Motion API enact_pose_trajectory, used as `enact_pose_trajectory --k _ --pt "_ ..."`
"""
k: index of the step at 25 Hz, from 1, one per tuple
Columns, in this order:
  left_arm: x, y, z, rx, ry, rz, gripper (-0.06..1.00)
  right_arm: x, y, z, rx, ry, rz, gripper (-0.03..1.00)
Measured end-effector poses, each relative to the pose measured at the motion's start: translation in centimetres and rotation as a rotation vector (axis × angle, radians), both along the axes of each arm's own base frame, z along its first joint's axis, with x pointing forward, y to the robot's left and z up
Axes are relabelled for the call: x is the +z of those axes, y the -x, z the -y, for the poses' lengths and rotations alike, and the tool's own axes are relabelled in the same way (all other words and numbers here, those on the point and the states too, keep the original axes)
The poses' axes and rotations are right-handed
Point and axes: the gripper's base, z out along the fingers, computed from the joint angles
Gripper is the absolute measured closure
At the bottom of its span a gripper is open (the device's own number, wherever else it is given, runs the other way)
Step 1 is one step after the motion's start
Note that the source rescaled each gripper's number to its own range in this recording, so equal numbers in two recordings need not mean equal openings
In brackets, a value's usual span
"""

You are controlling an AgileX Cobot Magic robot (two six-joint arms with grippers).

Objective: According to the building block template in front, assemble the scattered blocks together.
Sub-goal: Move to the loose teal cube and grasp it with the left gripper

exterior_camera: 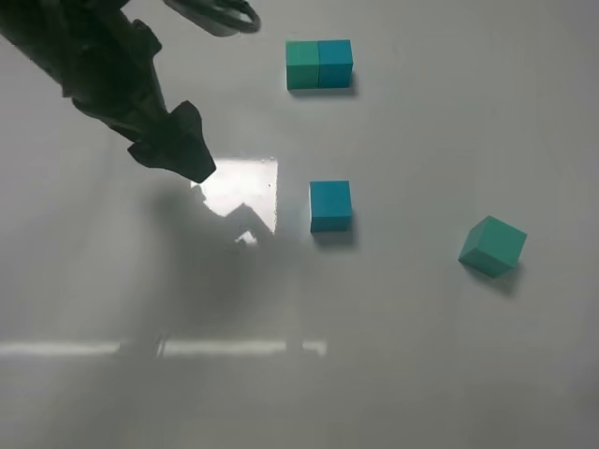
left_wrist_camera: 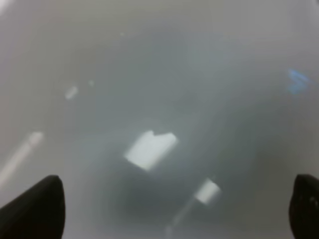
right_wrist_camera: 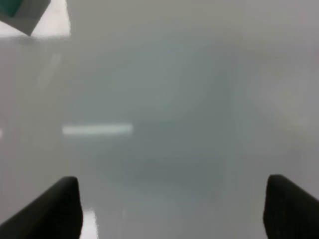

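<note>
The building block template [exterior_camera: 319, 64], a sea-green and a teal-blue cube joined into a short bar, lies at the far middle of the table. One scattered block, teal-blue [exterior_camera: 330, 205], sits near the centre. The other, sea-green [exterior_camera: 492, 245], lies turned at an angle to the right. My left gripper [exterior_camera: 184, 150] hovers left of the teal-blue cube, well apart from it. In the left wrist view the left gripper [left_wrist_camera: 169, 214] is open with only blurred table between its fingertips [left_wrist_camera: 35, 209]. My right gripper [right_wrist_camera: 169, 211] is open and empty too. A sea-green corner [right_wrist_camera: 9, 6] shows at that frame's edge.
The white table [exterior_camera: 421, 355] is glossy, with a bright glare patch [exterior_camera: 248, 187] beside the left gripper and a light streak across the front. The right arm is out of the high view.
</note>
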Motion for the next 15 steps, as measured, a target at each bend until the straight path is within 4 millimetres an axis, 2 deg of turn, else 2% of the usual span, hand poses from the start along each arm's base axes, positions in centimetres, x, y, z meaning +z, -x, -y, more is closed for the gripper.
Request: enact_pose_trajectory --k 3,6,15 --pt "0.2 -0.6 2.9 -0.099 -0.026 0.038 -0.06 0.0 0.0 0.0 0.0 0.0 0.0 0.13" --pt "-0.2 -0.6 5.0 -0.186 -0.066 0.06 -0.06 0.0 0.0 0.0 0.0 0.0 0.0 0.13" --pt "-2.0 0.4 9.4 -0.384 -0.161 0.099 -0.06 0.0 0.0 0.0 -0.001 -0.002 0.0 0.13"
